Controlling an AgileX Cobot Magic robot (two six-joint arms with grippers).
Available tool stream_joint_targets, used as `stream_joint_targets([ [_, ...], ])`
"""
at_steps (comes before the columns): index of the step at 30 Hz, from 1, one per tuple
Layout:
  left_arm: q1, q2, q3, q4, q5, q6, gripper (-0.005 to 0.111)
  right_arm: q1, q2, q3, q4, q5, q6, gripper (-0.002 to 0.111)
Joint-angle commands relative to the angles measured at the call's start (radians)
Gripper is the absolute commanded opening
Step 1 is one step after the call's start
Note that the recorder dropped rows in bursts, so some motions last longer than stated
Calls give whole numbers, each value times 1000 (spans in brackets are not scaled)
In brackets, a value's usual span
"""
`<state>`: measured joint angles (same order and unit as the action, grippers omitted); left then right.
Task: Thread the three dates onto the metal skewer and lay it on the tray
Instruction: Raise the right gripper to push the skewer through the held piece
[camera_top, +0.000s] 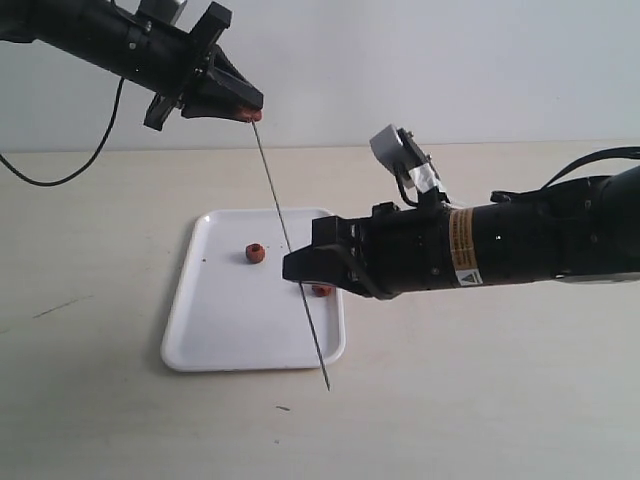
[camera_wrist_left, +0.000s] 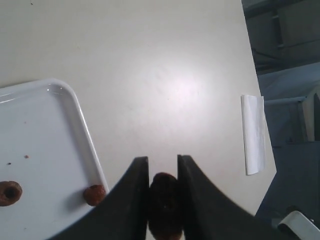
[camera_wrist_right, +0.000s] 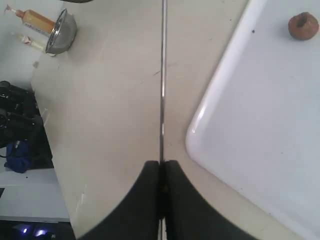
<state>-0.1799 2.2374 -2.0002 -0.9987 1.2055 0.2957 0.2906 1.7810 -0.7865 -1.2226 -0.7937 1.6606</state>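
Note:
My left gripper (camera_top: 250, 110) (camera_wrist_left: 163, 170) is raised at the upper left, shut on a reddish-brown date (camera_top: 252, 116) (camera_wrist_left: 165, 202). The thin metal skewer (camera_top: 290, 250) (camera_wrist_right: 162, 85) slants from that date down past the tray's front right corner. My right gripper (camera_top: 295, 268) (camera_wrist_right: 162, 167) is shut on the skewer's middle, above the white tray (camera_top: 215, 340) (camera_wrist_left: 45, 130) (camera_wrist_right: 260, 150). A second date (camera_top: 256, 253) (camera_wrist_left: 9, 193) (camera_wrist_right: 302, 25) lies on the tray. A third date (camera_top: 322, 290) (camera_wrist_left: 94, 194) sits at the tray's right rim, partly hidden by my right gripper.
The pale tabletop (camera_top: 480, 400) surrounds the tray. A white paper strip (camera_wrist_left: 254, 134) lies on the table in the left wrist view. A metal bowl (camera_wrist_right: 62, 31) and a bottle (camera_wrist_right: 35, 20) stand near a table edge in the right wrist view. A black cable (camera_top: 60, 170) trails at left.

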Motion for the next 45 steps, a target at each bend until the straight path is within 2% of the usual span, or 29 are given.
stream_joint_targets([
  [1, -5, -8, 1, -7, 16, -2, 22, -6, 1, -51, 10, 0, 21, 0],
  [16, -5, -8, 1, -7, 16, 1, 22, -6, 8, -197, 10, 86, 71, 0],
  [26, -7, -8, 1, -9, 16, 10, 22, -6, 174, -385, 40, 88, 138, 0],
  [45, -7, -8, 1, -7, 16, 17, 22, -6, 176, -417, 88, 198, 90, 0],
])
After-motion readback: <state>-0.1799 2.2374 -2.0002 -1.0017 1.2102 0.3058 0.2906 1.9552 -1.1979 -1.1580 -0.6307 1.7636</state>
